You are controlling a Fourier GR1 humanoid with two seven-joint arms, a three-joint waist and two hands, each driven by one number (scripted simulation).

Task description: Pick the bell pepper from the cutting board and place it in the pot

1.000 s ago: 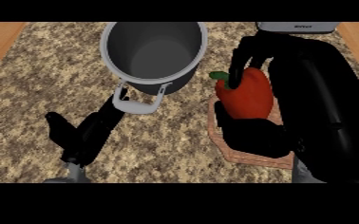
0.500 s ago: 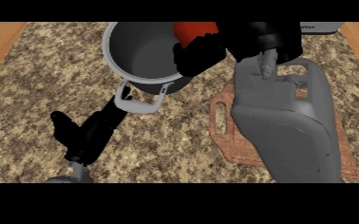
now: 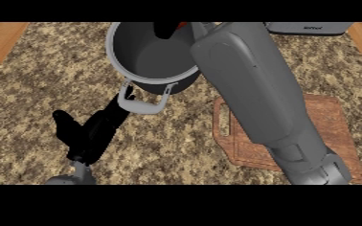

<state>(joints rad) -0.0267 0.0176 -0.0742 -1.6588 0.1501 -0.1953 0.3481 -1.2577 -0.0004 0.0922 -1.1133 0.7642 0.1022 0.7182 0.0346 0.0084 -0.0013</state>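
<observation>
Left hand (image 3: 88,134): lower left, black, fingers straight and relaxed, holding nothing. Tips just beside the pot's handle (image 3: 145,106); contact not resolvable.

Board (image 3: 329,119): flat reddish wood, rounded corners, slot cut in its left edge. Partly under the right forearm (image 3: 254,91), a smooth grey shell running diagonally up to the pot.

Counter (image 3: 42,76): speckled brown stone.

Pot (image 3: 145,52): round, dark grey metal, matte inside, pale rim, pale loop handle toward the robot.

Right hand (image 3: 165,29): only a black part shows above the pot's far rim; grasping or released, cannot tell.

Pepper (image 3: 182,25): a glossy red sliver beside that hand, over the far side of the pot's mouth.

Step, judged: release into pot. Centre the pepper over the mouth and lower it below the rim before letting go, since a smooth, rounded thing may glance off the edge.
</observation>
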